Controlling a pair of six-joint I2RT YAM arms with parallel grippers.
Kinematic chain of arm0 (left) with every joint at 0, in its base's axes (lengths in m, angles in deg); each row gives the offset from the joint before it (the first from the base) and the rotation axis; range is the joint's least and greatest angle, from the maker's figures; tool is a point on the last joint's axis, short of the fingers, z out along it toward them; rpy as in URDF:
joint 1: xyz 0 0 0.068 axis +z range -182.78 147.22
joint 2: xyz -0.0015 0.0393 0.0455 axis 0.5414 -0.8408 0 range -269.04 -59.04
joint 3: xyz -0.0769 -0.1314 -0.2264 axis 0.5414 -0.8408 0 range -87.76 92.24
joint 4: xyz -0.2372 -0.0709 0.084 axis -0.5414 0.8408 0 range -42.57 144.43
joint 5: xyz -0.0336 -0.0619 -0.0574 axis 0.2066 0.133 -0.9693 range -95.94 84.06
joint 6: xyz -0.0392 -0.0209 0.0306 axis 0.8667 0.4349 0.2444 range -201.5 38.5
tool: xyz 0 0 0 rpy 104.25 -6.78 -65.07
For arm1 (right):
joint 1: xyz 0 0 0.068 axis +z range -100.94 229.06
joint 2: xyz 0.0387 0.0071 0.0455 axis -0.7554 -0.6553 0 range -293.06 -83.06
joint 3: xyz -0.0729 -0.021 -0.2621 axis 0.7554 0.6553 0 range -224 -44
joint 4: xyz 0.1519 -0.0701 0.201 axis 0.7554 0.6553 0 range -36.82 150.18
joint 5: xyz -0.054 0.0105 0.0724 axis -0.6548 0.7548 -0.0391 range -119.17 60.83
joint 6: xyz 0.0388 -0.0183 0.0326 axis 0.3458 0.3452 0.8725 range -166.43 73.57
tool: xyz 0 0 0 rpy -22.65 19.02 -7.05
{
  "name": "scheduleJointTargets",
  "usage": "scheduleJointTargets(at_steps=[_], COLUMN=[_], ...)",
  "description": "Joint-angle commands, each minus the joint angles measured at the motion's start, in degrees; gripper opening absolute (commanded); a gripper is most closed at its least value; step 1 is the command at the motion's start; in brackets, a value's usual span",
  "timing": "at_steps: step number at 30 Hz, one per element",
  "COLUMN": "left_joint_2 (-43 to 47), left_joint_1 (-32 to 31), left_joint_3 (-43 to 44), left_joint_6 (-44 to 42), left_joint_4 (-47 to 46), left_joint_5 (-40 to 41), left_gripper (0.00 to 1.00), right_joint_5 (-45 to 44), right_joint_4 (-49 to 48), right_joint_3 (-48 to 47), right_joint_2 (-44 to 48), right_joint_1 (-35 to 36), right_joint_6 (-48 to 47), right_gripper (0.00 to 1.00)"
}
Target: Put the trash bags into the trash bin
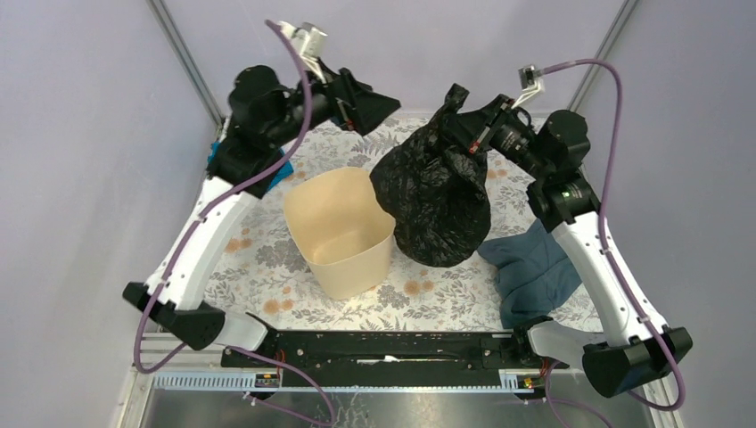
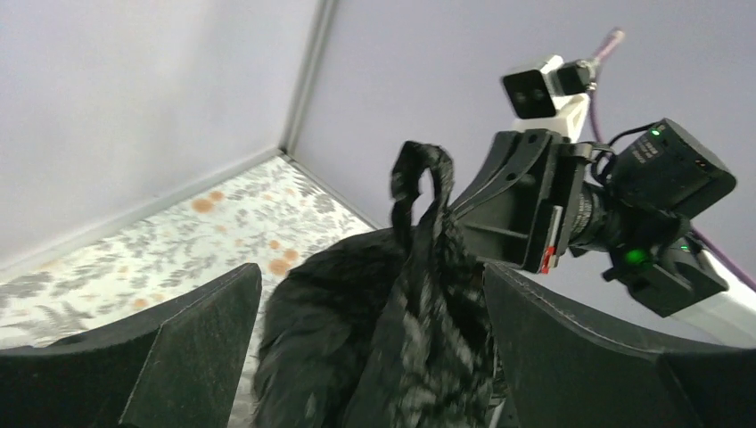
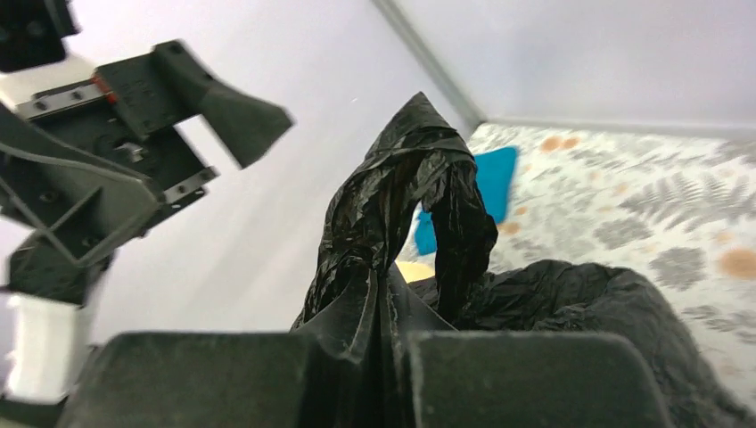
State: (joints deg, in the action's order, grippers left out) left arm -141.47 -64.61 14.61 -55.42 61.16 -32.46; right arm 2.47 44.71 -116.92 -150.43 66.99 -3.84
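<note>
pale lilac walls on three sides; floral-printed surface under everything.

right fingers: pressed together, pinching the twisted neck of the trash bag. right wrist view shows a loop of black plastic standing up just past the tips, with film caught in the seam between them.

left fingers: spread wide, nothing between them. raised near the middle and pointed toward the bag's neck, close to it but apart from it.

bag: glossy, wrinkled and bulky. it hangs from that pinch with its body bulging just right of the trash bin. its left side overlaps the bin's right rim from above. touching or only in front of it, cannot tell, and cannot tell whether the bottom rests on the surface.

bin: upright at centre, mouth open, nothing seen inside.

outward: grey-blue cloth lies near right, partly under the right arm. bright blue cloth sits far left, mostly hidden by the left arm.

step, as judged: bag is gripped and raised but not yet over the mouth, so this is the carry stage.

next move calls for more height so the belly clears the rim, then a shift left over the opening and a slow lowering. the bag looks wider than the mouth, so it will likely need feeding or pushing down. the free left fingers are placed to help. the bin looks light, so a sideways brush could tip it.
</note>
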Motion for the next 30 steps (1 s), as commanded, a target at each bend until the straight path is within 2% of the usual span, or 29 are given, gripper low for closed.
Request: scheduleJointTargets(at_steps=[1,5,9,13,16,18,20,28,30], left_joint_2=[6.4,11.9,19.0,26.6,29.9,31.5,33.3,38.0,38.9], left_joint_1=[2.9,3.9,3.9,3.9,3.9,3.9,3.9,3.9,3.9], left_joint_3=[-0.9,-3.6,-11.4,-20.0,-24.7,-27.2,-29.9,-34.4,-34.9], left_joint_6=[-4.6,-6.2,-6.0,-6.5,-6.4,-6.0,-5.2,-4.1,-4.1], left_joint_4=[3.7,6.9,8.8,10.2,13.0,14.8,15.7,18.8,19.1], left_joint_5=[0.8,7.8,19.7,32.8,41.0,43.3,44.4,48.0,48.6], left_gripper=[0.99,0.99,0.99,0.99,0.99,0.99,0.99,0.99,0.99], right_joint_5=[-12.2,-15.9,-12.8,-5.1,0.1,1.8,2.6,3.5,3.2], right_joint_4=[8.0,11.9,12.1,10.6,2.8,-4.4,-7.2,-8.0,-9.3], right_joint_3=[-6.5,-12.1,-21.4,-33.1,-37.6,-39.2,-42.4,-61.7,-62.6], right_joint_2=[3.5,2.5,-1.1,-7.6,-11.9,-14.4,-17.7,-32.5,-33.7], right_joint_1=[-0.1,-0.1,-0.1,0.1,1.0,2.4,4.8,18.6,20.7], right_joint_6=[-12.3,-16.7,-17.7,-11.2,-2.0,4.3,8.3,12.9,13.7], right_gripper=[0.0,0.0,0.0,0.0,0.0,0.0,0.0,0.0,0.0])
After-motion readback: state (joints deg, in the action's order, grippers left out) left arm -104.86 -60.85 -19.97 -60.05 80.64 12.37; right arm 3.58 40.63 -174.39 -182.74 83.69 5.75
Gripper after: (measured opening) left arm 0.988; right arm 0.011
